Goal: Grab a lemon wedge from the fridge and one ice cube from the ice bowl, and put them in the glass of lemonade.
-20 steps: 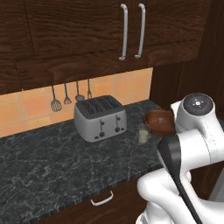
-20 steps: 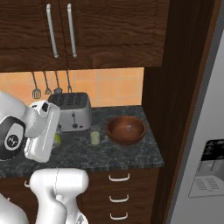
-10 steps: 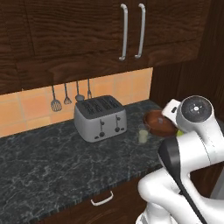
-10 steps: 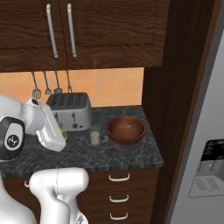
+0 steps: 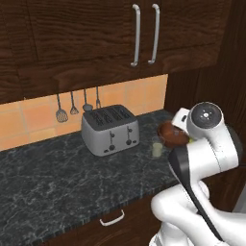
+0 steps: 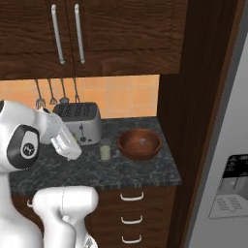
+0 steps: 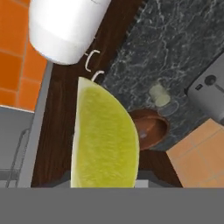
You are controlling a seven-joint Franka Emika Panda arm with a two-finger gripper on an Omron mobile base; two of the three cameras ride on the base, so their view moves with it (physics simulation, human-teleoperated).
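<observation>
The lemon wedge (image 7: 105,140), pale yellow-green, looms large in the hand view, and my gripper (image 7: 105,178) is shut on it with its fingertips hidden behind the fruit. Beyond the wedge lie the small glass of lemonade (image 7: 159,95) and the ice bowl (image 7: 148,127). On the dark counter the glass of lemonade (image 6: 105,152) stands between the toaster (image 6: 80,123) and the reddish-brown ice bowl (image 6: 139,144). My white hand (image 6: 65,143) hovers left of the glass, above the counter's front. The silver fridge (image 6: 227,160) fills the right edge. My arm partly covers the ice bowl (image 5: 173,134) behind the glass of lemonade (image 5: 157,150).
A dark wood panel (image 6: 193,97) separates the counter from the fridge. Utensils (image 5: 77,105) hang on the orange tiled wall behind the toaster (image 5: 110,129). Upper cabinets (image 5: 144,33) hang overhead and drawers (image 6: 131,196) sit under the counter.
My hand has swung a little rightward above the counter, nearer the glass, still holding the wedge. Toaster, glass and bowl have stayed put.
</observation>
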